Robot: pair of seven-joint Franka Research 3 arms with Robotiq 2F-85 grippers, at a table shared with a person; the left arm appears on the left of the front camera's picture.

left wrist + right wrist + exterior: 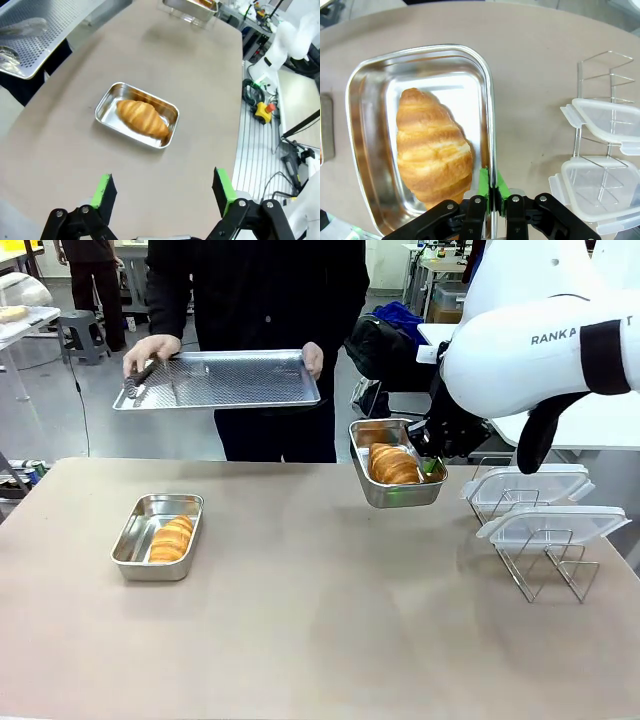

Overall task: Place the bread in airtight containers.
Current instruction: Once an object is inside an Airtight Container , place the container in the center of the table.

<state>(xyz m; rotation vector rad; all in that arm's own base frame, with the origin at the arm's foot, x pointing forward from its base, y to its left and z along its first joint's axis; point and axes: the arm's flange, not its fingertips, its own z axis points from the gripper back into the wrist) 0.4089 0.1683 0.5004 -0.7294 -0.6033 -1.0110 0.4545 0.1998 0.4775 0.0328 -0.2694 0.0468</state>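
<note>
My right gripper [491,187] pinches the rim of a steel tin [367,150]. Its croissant [432,155] lies just left of the fingers, and clear lids [605,117] sit off to their right. My left gripper [165,192] is spread, with a second tin [105,107] holding another croissant [142,118] ahead of it. The right arm [520,350] reads "RANKA".
</note>
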